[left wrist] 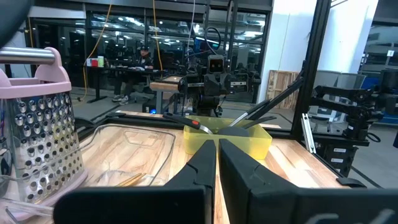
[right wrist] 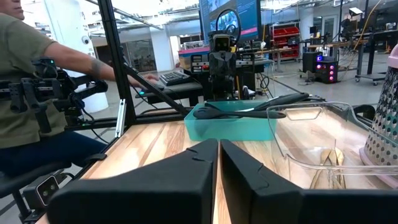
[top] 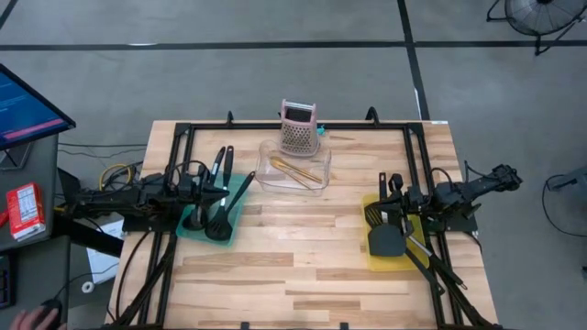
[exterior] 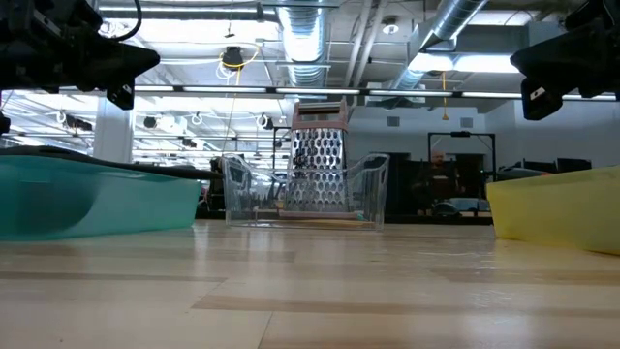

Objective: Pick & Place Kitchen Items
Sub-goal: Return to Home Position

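Observation:
Several black utensils (top: 220, 206) lie in a teal bin (top: 240, 213) at the table's left, their handles leaning over its far rim. Black turners (top: 383, 236) lie in a yellow bin (top: 374, 261) at the right; a red-marked handle (left wrist: 196, 124) sticks out of it. Gold-coloured sticks (top: 295, 170) lie in a clear container (top: 316, 183) at the centre back, with a pink grater (top: 299, 128) standing at its far side. My left gripper (left wrist: 216, 149) hovers shut above the teal bin, and my right gripper (right wrist: 217, 149) hovers shut above the yellow bin. Both point level toward the table's middle.
A black frame (top: 183, 128) runs round the table's back and sides. Bare wooden table (top: 303, 266) lies between the bins. A person (right wrist: 25, 93) sits beyond the table's left side, near a keyboard. A monitor (top: 23, 105) stands at the far left.

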### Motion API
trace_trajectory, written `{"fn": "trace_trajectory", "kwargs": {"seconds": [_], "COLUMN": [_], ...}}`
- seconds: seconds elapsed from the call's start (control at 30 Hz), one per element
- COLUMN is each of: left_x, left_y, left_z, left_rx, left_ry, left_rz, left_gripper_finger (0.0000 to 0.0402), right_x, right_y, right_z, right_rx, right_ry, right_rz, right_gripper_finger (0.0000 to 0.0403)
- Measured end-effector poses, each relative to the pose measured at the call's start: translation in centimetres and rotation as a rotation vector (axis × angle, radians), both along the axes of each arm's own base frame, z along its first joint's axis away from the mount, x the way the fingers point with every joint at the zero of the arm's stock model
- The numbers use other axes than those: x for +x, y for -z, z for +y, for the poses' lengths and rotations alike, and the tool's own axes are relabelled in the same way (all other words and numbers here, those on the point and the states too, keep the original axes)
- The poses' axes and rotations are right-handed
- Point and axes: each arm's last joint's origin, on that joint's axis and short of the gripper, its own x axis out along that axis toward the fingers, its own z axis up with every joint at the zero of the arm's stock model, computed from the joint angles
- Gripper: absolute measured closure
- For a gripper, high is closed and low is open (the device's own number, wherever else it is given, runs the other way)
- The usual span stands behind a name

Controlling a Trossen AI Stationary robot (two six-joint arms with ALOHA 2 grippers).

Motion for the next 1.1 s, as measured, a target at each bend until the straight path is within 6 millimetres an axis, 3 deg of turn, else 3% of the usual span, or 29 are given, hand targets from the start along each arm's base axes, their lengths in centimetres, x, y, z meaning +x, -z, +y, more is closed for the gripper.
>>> {"fn": "trace_trajectory", "kwargs": {"seconds": [1.1], "left_x": [0.0], "left_y": [0.0], "left_z": [0.0], "left_rx": [0.0], "left_ry": [0.0], "left_rz": [0.0], "left_gripper_finger": [0.0398], "right_x": [0.0], "right_y": [-0.01], "right_z": [0.0], "right_rx": [0.0], "right_ry": [0.0], "right_rz": [0.0], "right_gripper_finger": [0.0381]}}
